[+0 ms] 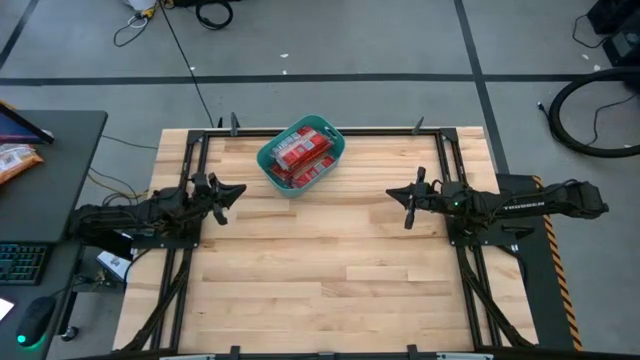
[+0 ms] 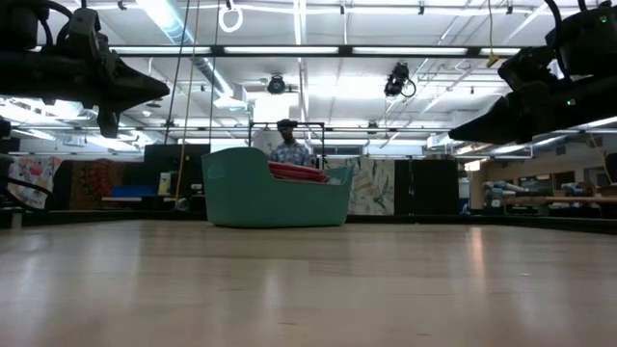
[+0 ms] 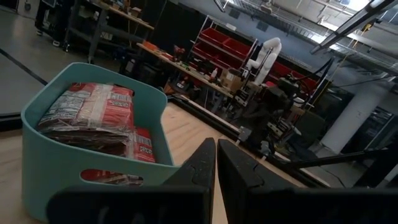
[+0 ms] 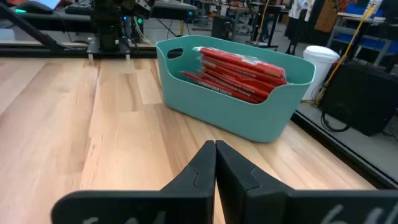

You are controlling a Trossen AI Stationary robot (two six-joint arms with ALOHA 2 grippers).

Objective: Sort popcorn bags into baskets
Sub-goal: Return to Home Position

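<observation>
Teal rounded plastic tub stands near the far edge of the light wooden tabletop, holding the stacked flat red popcorn bags. Left pincer and right pincer hover near opposite side edges, both pressed together and empty.

I'm seeing the whole table lying open for passing through; only the tub is sitting in the way near the far edge, and packets are filling it to the rim.
</observation>
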